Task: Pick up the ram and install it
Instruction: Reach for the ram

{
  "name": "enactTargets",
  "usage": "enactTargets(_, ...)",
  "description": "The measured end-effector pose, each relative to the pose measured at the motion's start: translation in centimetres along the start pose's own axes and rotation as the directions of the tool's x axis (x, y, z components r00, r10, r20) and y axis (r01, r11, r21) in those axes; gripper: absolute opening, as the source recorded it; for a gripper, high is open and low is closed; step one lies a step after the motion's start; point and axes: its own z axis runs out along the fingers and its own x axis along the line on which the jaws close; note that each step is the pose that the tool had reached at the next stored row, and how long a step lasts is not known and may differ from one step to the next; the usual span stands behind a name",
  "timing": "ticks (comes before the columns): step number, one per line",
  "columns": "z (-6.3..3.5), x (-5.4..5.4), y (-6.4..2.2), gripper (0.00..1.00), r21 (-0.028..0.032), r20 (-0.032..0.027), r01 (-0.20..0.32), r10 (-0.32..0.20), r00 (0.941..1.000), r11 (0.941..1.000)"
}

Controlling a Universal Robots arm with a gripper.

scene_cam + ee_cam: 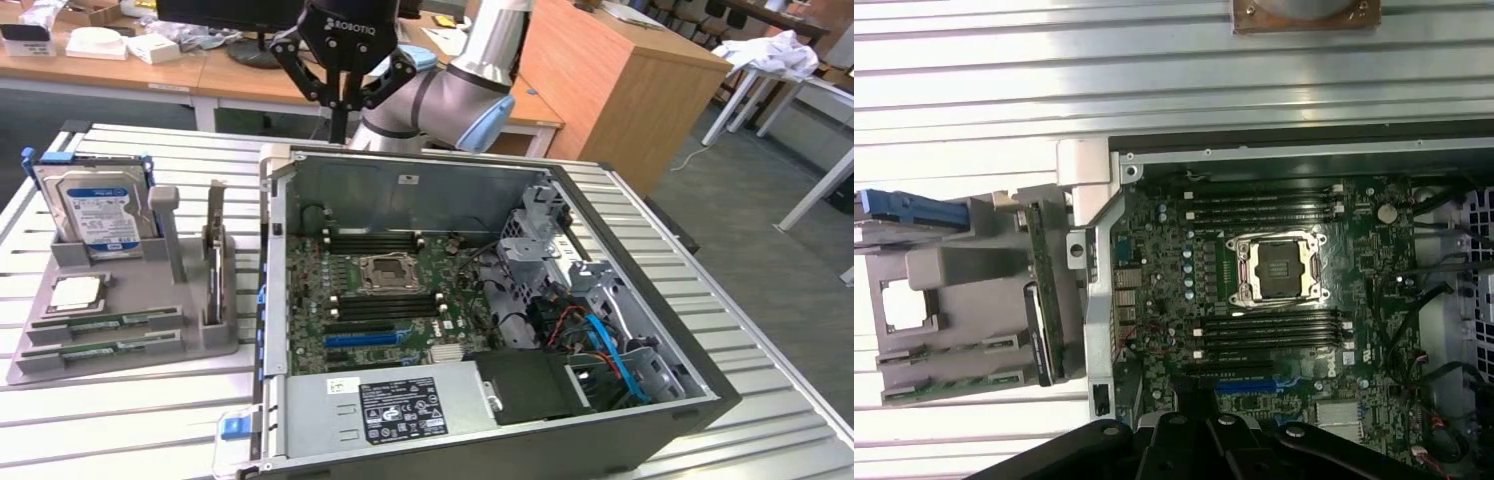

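Observation:
Two ram sticks (100, 322) (91, 351), green, narrow and white-labelled, lie flat in the front slots of a grey holder tray (200, 345) at the exterior view's left. In the wrist view they are thin green strips (949, 353). My gripper (344, 103) hangs high over the motherboard in the open computer case (400, 185), well away from the tray. Its fingers meet at the tips with nothing between them. Its black body (1204, 450) shows in the wrist view. The motherboard's dark ram slots (380, 241) (1259, 205) flank the bare CPU socket (388, 268).
On the tray a blue-labelled hard drive (104, 215) stands upright, a square silver CPU chip (78, 292) lies flat, and a thin board (214, 262) stands on edge. Inside the case are a drive cage (547, 235), cables (601, 340) and a power supply (387, 405). The arm's elbow (447, 100) sits behind the case.

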Motion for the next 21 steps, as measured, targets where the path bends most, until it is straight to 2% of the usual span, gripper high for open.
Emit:
enactTargets(4, 0.0, 0.0, 0.0, 0.1, 0.0001, -0.0002, 0.0, 0.0, 1.0, 1.0)
enactTargets(6, -0.01, 0.0, -0.29, 0.1, -0.0002, -0.0002, 0.0, 0.0, 1.0, 1.0)
enactTargets(10, -0.03, -0.2, -1.06, 0.1, -0.0071, -0.0007, 0.0, 0.0, 1.0, 1.0)
enactTargets(15, -0.04, -2.1, -1.09, 0.1, -0.0173, -0.0028, 0.0, 0.0, 1.0, 0.9998)
enactTargets(18, -0.04, -3.4, -0.99, 0.1, -0.0208, -0.0043, 0.0, 0.0, 1.0, 0.9998)
enactTargets(21, -0.05, -4.8, -0.89, 0.1, -0.0215, -0.0055, 0.0, 0.0, 1.0, 0.9998)
